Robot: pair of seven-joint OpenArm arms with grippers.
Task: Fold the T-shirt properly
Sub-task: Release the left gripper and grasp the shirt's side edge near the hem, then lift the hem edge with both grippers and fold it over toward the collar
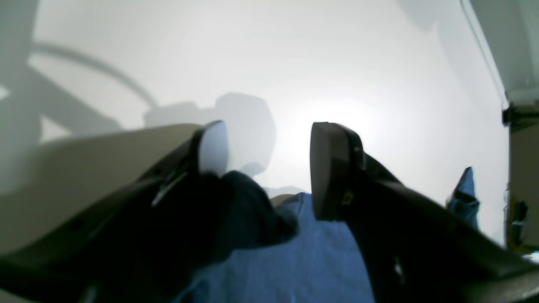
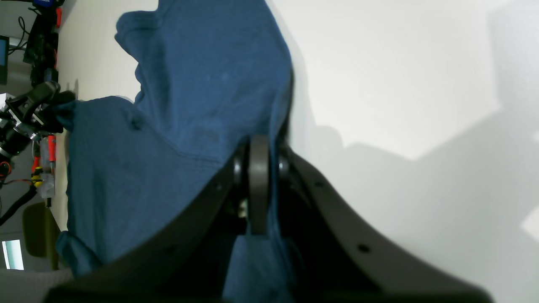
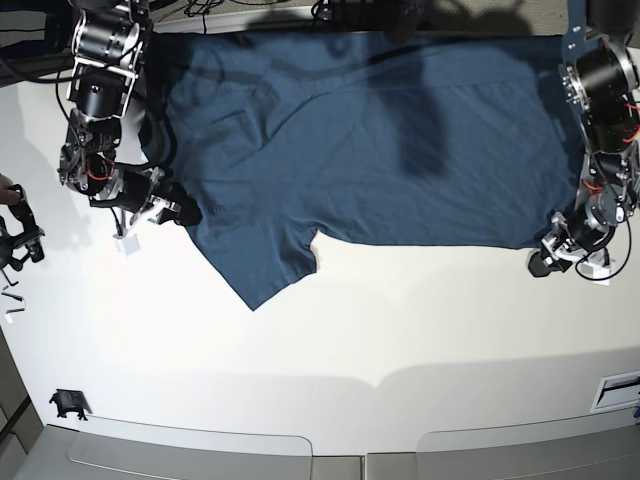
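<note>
The dark blue T-shirt [image 3: 370, 140] lies spread flat across the far half of the white table [image 3: 400, 330], one sleeve [image 3: 265, 265] pointing toward the front. On the left of the base view my right gripper [image 3: 178, 212] is shut on the shirt's side edge. The right wrist view shows its fingers [image 2: 259, 185] pinching a fold of blue T-shirt cloth [image 2: 202, 84]. My left gripper [image 3: 548, 262] sits low at the shirt's front right corner. In the left wrist view the left gripper [image 1: 269, 160] is open, with T-shirt cloth [image 1: 294, 252] lying between the bases of its fingers.
A black clamp-like tool [image 3: 18, 235] sits at the table's left edge and a small black part [image 3: 65, 403] near the front left corner. Cables and gear run along the far edge. A white label [image 3: 615, 390] lies at the front right.
</note>
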